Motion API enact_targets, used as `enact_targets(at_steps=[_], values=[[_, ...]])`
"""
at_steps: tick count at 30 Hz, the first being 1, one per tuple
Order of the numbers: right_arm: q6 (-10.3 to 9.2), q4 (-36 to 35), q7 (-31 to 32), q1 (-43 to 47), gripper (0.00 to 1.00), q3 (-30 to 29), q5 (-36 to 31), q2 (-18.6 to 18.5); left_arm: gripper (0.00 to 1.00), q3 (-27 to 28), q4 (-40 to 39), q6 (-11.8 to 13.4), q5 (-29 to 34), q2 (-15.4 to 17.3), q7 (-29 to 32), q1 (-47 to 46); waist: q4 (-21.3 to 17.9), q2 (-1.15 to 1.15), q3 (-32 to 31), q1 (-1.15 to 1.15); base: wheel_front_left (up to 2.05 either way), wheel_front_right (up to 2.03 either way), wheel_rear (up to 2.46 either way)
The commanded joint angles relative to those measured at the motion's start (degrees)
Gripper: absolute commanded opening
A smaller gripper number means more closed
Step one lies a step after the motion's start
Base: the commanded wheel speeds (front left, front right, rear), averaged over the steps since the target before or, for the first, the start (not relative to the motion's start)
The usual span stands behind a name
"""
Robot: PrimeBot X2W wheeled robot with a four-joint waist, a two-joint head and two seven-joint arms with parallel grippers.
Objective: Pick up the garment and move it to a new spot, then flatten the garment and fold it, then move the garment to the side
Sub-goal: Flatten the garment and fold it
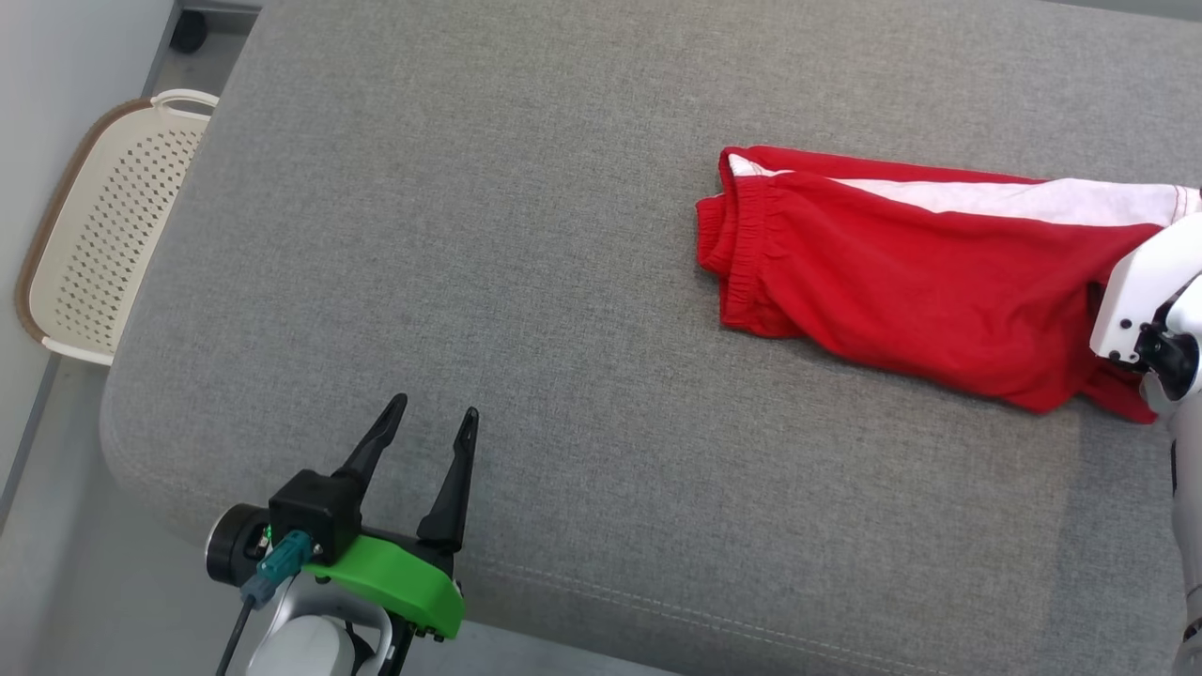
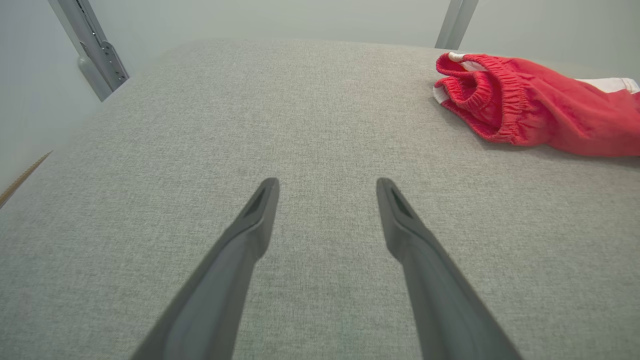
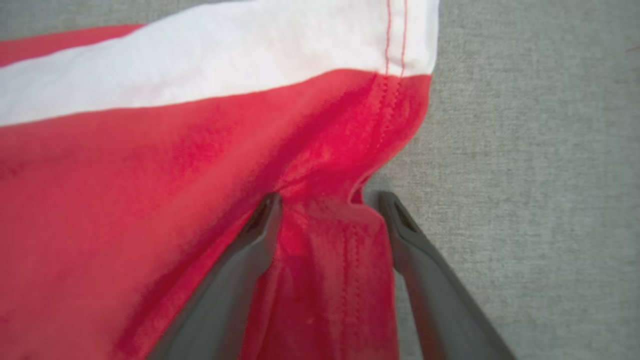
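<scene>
The garment [image 1: 901, 272], red shorts with a broad white stripe [image 1: 1014, 199] along one side, lies on the right part of the grey surface [image 1: 563, 282]. Its gathered elastic waistband [image 1: 751, 253] points toward the middle. Its far end is cut off by the head view's right edge and partly covered by the right arm's white wrist housing [image 1: 1136, 291], so the leg openings cannot be made out there. The cloth is thin and soft, lying in loose folds, with a double row of stitching at the hem. In the right wrist view the right end effector [image 3: 329, 197] has its fingers spread wide. A narrow fold of red hem lies between them and is not pinched; whether the fingertips touch the cloth is hard to tell. The left end effector [image 1: 435, 407] is well apart from the garment, over the surface near its front left edge, its fingers also spread wide with nothing between them. The surface is a padded, woven grey fabric with rounded corners and a stitched seam along the front edge. On the pale floor [image 1: 56, 563] to the left is a cream perforated plastic basket [image 1: 103, 235], partly cut off by the surface's edge. Grey metal posts [image 2: 95, 55] rise against a plain light wall.
</scene>
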Motion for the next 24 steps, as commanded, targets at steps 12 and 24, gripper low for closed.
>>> enact_targets(at_steps=[12,24], values=[[0.20,4.58,2.34,1.12,0.00,-0.42,-0.79,-0.10,1.00,-0.72,1.85,-0.18,-0.90,-0.69,-0.41,-1.04,0.82,0.00,-1.18,0.00,0.00,0.00,0.00],[0.15,3.08,1.92,0.36,0.00,-3.91,-5.44,-2.88,1.00,-1.40,2.66,-0.26,-1.56,-0.27,-0.15,0.06,0.96,0.00,-4.23,0.00,0.00,0.00,0.00]])
